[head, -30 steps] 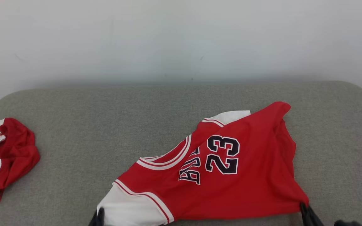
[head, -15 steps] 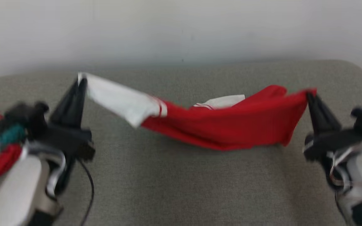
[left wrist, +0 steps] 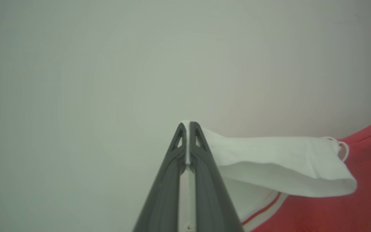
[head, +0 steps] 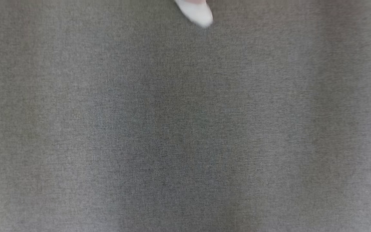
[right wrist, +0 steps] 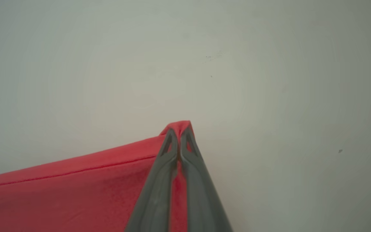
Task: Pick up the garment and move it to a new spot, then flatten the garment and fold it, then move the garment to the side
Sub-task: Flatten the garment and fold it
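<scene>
Pinching the garment (left wrist: 285,164) (white sleeve, mid-frame), the left gripper (left wrist: 187,125) is clamped. The right gripper (right wrist: 179,130) nips its red edge.

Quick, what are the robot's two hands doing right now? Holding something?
Left gripper: closed, pinching the white sleeve of the garment.
Right gripper: closed, pinching the garment's red edge.

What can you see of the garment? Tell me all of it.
The garment is a red jersey of soft cloth with a white sleeve edged by red-and-white trim. It hangs lifted before a pale wall, stretched between two grips: the left gripper is shut on the sleeve's corner, the right gripper on a red corner. Nothing else touches it in the wrist views.
</scene>
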You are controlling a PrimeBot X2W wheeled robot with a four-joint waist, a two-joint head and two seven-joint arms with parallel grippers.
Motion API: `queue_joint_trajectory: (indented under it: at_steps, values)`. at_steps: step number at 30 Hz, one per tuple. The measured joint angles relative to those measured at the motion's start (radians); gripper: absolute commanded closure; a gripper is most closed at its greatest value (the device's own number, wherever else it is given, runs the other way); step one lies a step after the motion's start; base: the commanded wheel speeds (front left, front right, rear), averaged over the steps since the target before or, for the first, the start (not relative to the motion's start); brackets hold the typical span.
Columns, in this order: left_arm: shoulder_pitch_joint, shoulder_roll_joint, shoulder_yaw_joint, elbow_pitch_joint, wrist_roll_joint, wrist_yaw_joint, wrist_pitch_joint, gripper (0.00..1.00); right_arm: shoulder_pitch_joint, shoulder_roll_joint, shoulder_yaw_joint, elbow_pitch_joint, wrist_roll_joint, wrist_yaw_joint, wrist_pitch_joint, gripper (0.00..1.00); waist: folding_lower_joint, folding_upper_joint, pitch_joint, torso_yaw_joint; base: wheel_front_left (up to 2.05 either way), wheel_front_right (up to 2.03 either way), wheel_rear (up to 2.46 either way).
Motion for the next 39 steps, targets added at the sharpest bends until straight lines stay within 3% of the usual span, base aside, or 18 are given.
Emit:
queue_joint_trajectory:
  at_steps: [11,17,19,25,30,34,39]
  values:
    - [-0.183,-0.054,-0.051,0.151,-0.026,0.0,-0.071,1.0,-0.152,0.03,0.041,0.124,-0.03,0.0,-0.041,1.0,-0.0006,-0.0002,0.035,0.025,0.0,0.0,0.0]
    - [-0.172,-0.054,-0.116,0.187,-0.039,0.0,-0.109,1.0,-0.148,0.042,0.076,0.135,-0.001,0.0,-0.058,1.0,-0.0003,-0.0002,0.055,0.023,0.0,0.0,0.0]
    - [-0.128,-0.058,-0.121,0.178,-0.088,0.0,-0.127,1.0,-0.113,0.044,0.077,0.115,0.042,0.0,-0.067,1.0,-0.0004,-0.0002,0.054,0.019,0.0,0.0,0.0]
    - [0.054,-0.014,-0.138,0.076,-0.175,0.0,-0.189,1.0,0.097,0.011,0.13,-0.02,0.176,0.0,-0.083,1.0,-0.0004,-0.0002,0.022,0.007,0.0,0.0,0.0]
    - [0.304,0.039,-0.08,-0.087,-0.253,0.011,-0.209,1.0,0.353,-0.04,0.191,-0.188,0.3,0.0,-0.108,1.0,-0.0005,-0.0003,-0.036,-0.004,0.0,0.0,0.0]
    - [0.631,0.054,0.088,-0.397,-0.284,0.125,-0.21,1.0,0.626,-0.099,0.241,-0.349,0.407,0.0,-0.128,1.0,-0.0007,-0.0004,-0.104,-0.01,0.0,0.0,0.0]
    - [1.006,0.053,0.201,-0.693,-0.271,0.225,-0.212,1.0,0.859,-0.14,0.29,-0.471,0.455,0.0,-0.16,1.0,-0.0007,-0.0005,-0.169,-0.01,0.0,0.0,0.0]
